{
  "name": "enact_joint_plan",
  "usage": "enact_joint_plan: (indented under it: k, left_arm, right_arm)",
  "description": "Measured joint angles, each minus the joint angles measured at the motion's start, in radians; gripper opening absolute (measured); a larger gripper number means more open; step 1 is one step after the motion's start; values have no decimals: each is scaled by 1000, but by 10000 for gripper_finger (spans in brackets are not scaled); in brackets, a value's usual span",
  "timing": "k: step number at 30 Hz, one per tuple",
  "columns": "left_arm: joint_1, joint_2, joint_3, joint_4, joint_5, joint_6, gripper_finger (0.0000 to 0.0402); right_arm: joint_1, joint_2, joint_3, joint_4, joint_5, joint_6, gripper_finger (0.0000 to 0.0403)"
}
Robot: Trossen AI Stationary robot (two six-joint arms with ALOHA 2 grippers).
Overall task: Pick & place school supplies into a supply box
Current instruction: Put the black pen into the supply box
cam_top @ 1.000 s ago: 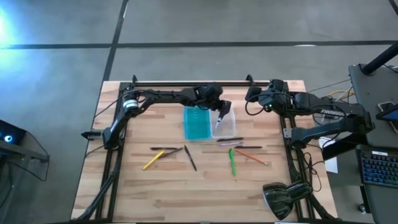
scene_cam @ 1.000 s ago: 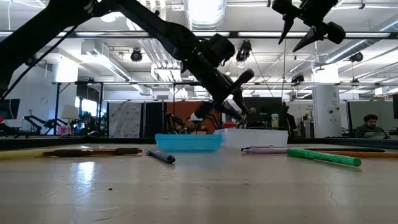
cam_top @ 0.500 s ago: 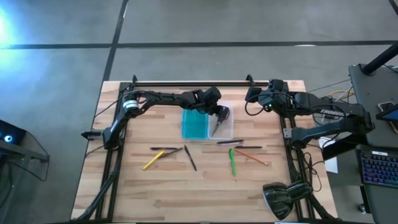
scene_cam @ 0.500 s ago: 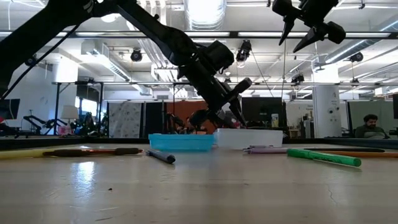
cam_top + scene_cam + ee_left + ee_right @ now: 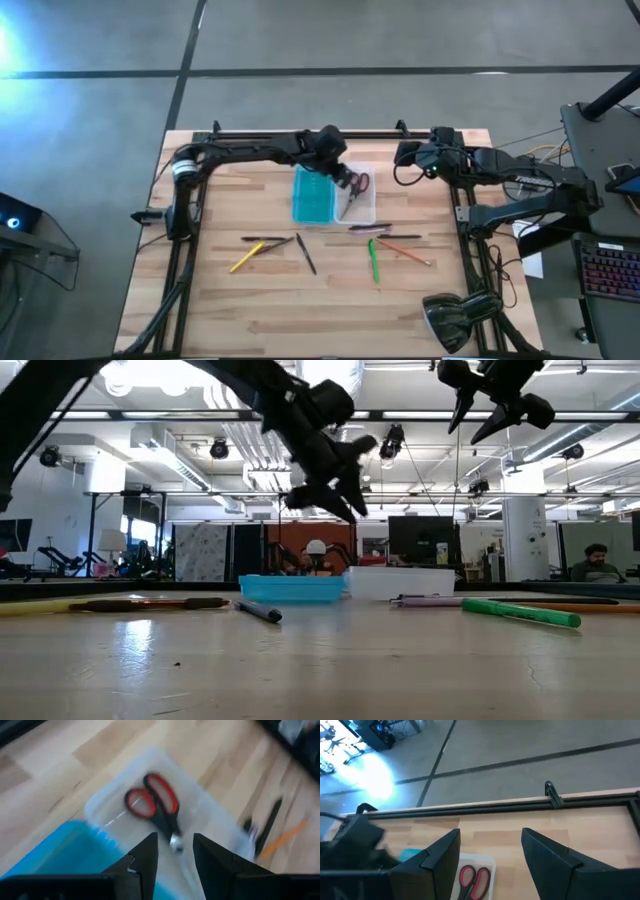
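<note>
In the clear half of the supply box point(image 5: 210, 815) lie the red-handled scissors point(image 5: 156, 808), hidden in the low view. Both the left gripper point(image 5: 174, 851) and right gripper point(image 5: 490, 851) are spread apart, holding nothing.

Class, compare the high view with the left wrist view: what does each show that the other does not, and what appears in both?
Only the high view shows the yellow pencil, green marker and the waiting right tool. Both views show the open left tool hanging above the box. Both show the red-handled scissors lying in the supply box, in its clear half.
</note>
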Motion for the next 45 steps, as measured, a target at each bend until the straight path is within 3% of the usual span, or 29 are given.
enact_joint_plan:
  k: [7,17,25,32,45]
  left_arm:
    - [-23,-184,-124,-233,-104,126,108]
    - [-83,-567,-607,-202,-110,127,108]
    - [-214,-803,-926,-109,-92,199,108]
    - [-336,-819,-1093,147,-90,203,108]
    - [-409,-687,-1141,264,-115,329,108]
  right_arm:
    - [-2,32,-3,1,-27,-30,203]
    - [-5,150,-4,13,-115,-87,203]
    - [-5,167,-3,83,-129,-173,203]
    - [-6,164,-3,107,-133,-183,203]
    - [-5,166,-3,105,-159,-183,203]
